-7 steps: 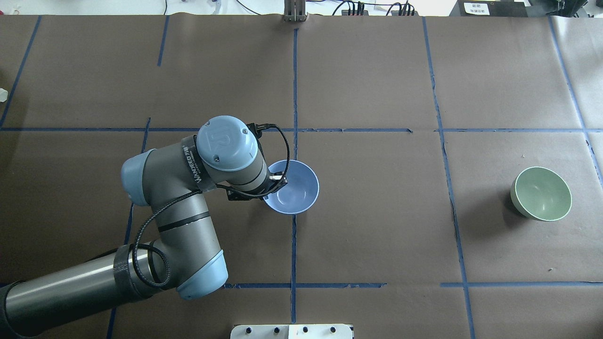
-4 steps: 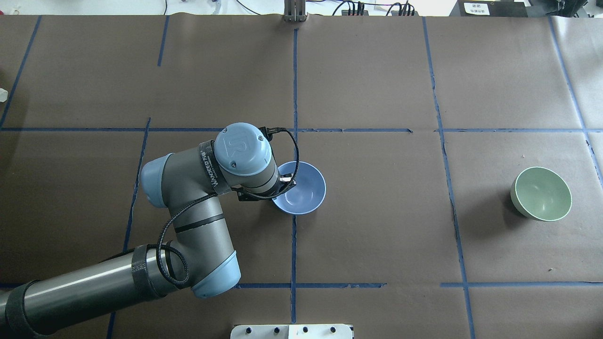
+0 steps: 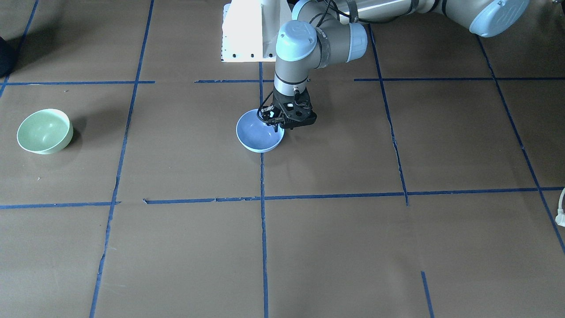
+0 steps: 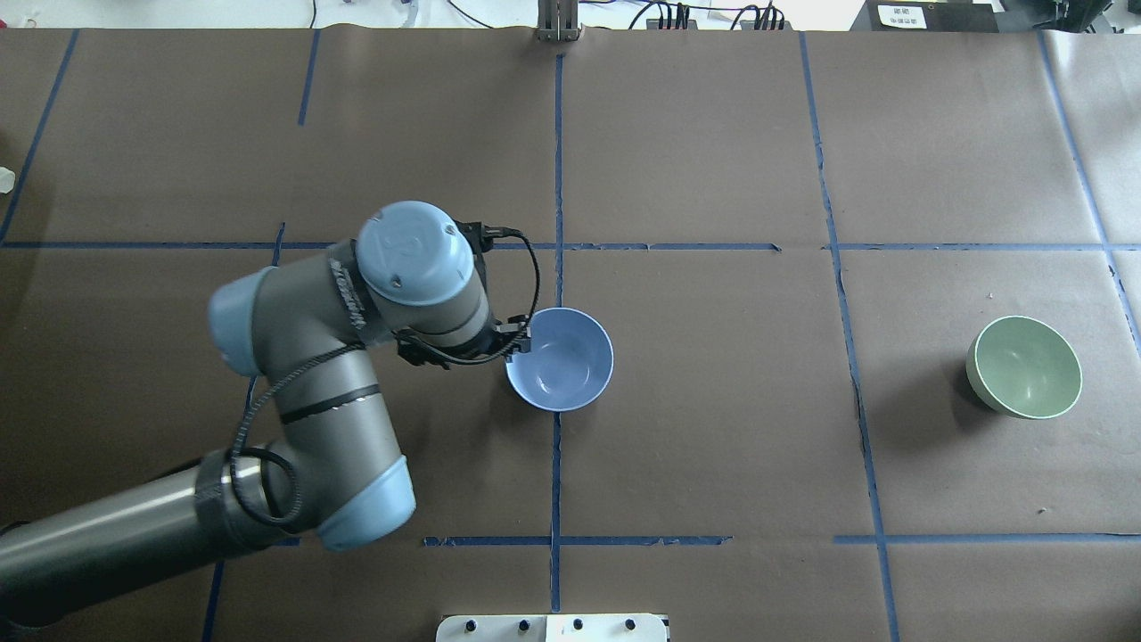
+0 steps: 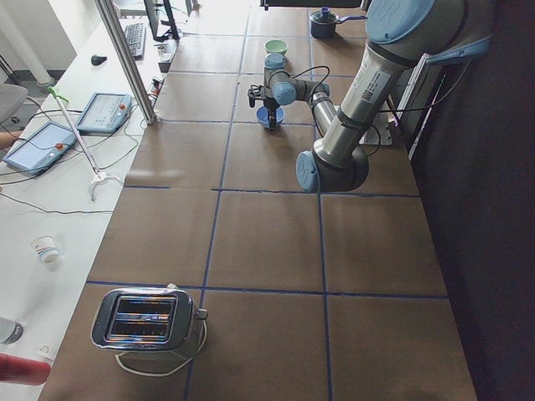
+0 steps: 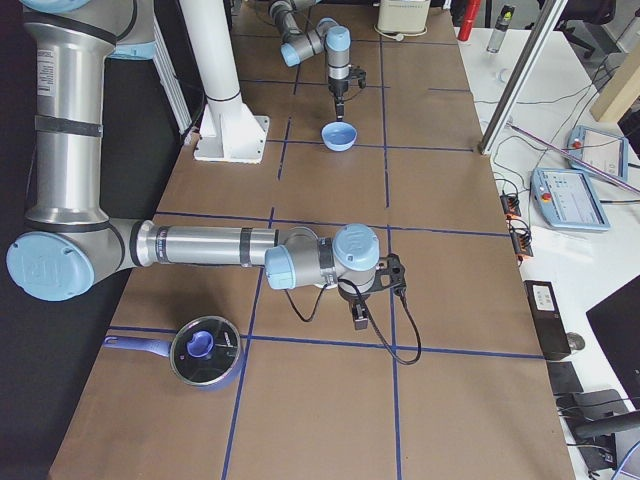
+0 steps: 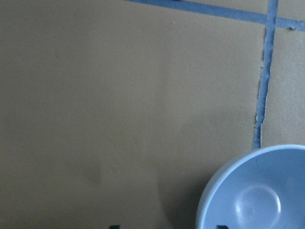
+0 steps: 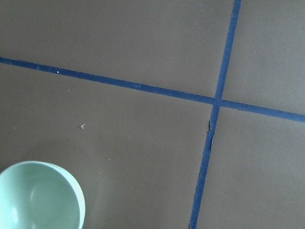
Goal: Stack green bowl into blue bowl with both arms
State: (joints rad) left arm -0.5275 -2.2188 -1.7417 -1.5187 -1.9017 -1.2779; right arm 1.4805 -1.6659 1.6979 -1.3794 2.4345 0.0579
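The blue bowl (image 4: 562,361) stands upright near the table's centre line and also shows in the front view (image 3: 258,132). My left gripper (image 4: 520,341) hangs at its left rim, pointing down. In the left wrist view the fingertips (image 7: 220,227) are wide apart, one over the blue bowl (image 7: 257,195) and one outside the rim, so the gripper is open and holds nothing. The green bowl (image 4: 1025,367) stands upright far to the right. It also shows in the right wrist view (image 8: 38,198). My right gripper (image 6: 360,318) shows only in the exterior right view, so I cannot tell whether it is open or closed.
The white pedestal base (image 3: 247,31) stands at the robot's side of the table. A dark pot with a glass lid (image 6: 205,350) sits near the right arm. A toaster (image 5: 142,317) stands at the table's left end. Blue tape lines cross the brown cover.
The left wrist moved right with the blue bowl, then pulled back left. The bowl now stands slightly right of where it was. The green bowl has not moved.
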